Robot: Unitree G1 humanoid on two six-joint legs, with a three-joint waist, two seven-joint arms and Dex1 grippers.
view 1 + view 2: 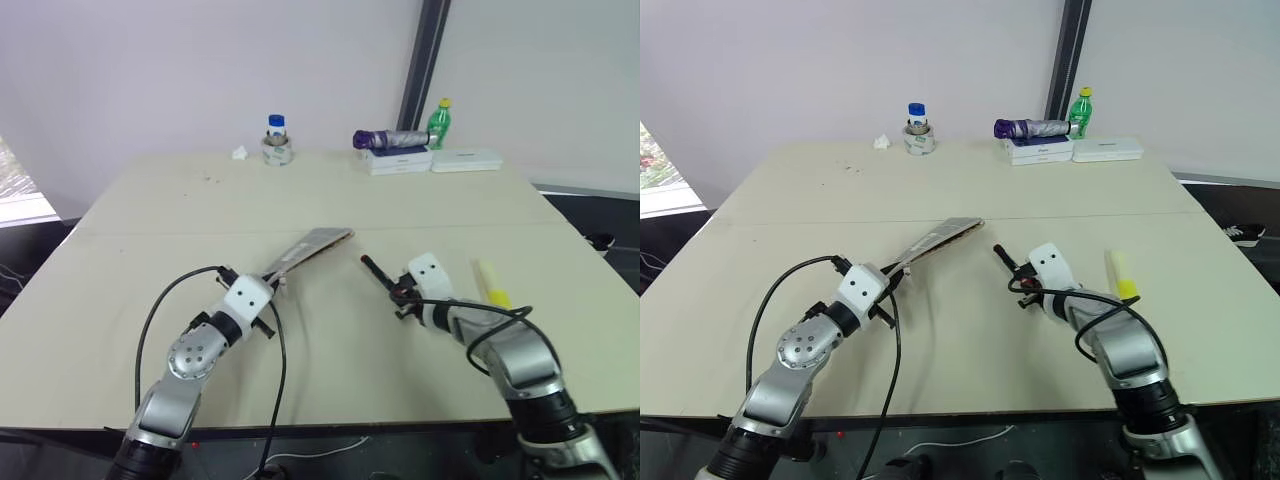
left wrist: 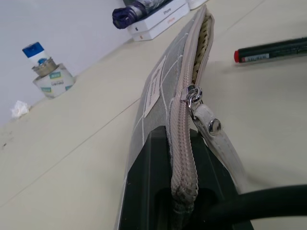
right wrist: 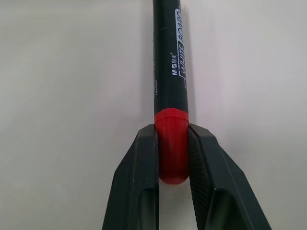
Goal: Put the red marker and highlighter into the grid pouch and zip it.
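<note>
Right now the right end effector (image 3: 172, 143) is clamped on the red marker (image 3: 169, 62) at its red cap, barrel lying on the counter (image 1: 150, 230). Left end effector (image 1: 268, 280) pinches the grid pouch (image 1: 312, 245) edge-up, zipper partly undone — highlighter (image 1: 491, 283) lies loose just beside the right arm.

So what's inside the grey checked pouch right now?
The grid pouch is partly unzipped; its pale lining shows at the open end. No pen shows in the gap, but the rest is covered. The red marker and highlighter are outside.
</note>
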